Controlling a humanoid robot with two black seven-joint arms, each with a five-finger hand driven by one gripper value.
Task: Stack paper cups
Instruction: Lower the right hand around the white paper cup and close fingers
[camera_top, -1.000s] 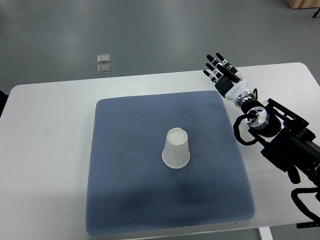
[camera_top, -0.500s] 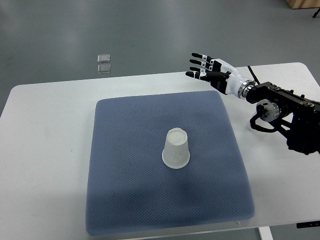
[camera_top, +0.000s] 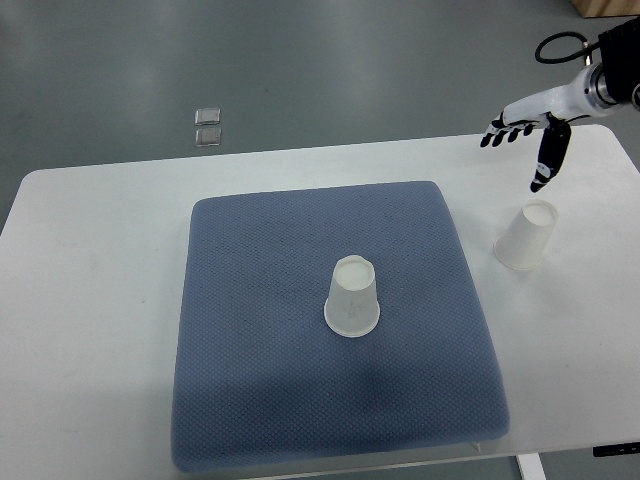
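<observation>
One white paper cup (camera_top: 353, 298) stands upside down near the middle of the blue-grey mat (camera_top: 250, 400). A second white paper cup (camera_top: 527, 237) stands upside down on the bare white table (camera_top: 90, 300), just right of the mat. My right hand (camera_top: 525, 135) hangs above the table's far right edge, beyond the second cup and apart from it. Its fingers are spread and hold nothing, the thumb pointing down toward the cup. No left arm shows.
Two small clear squares (camera_top: 208, 126) lie on the grey floor beyond the table's far edge. The mat's right edge runs close to the second cup. A tan box corner (camera_top: 605, 8) shows at the top right.
My right arm has swung away to the far right corner, uncovering a second cup on the table right of the mat. The cup on the mat has not moved.
</observation>
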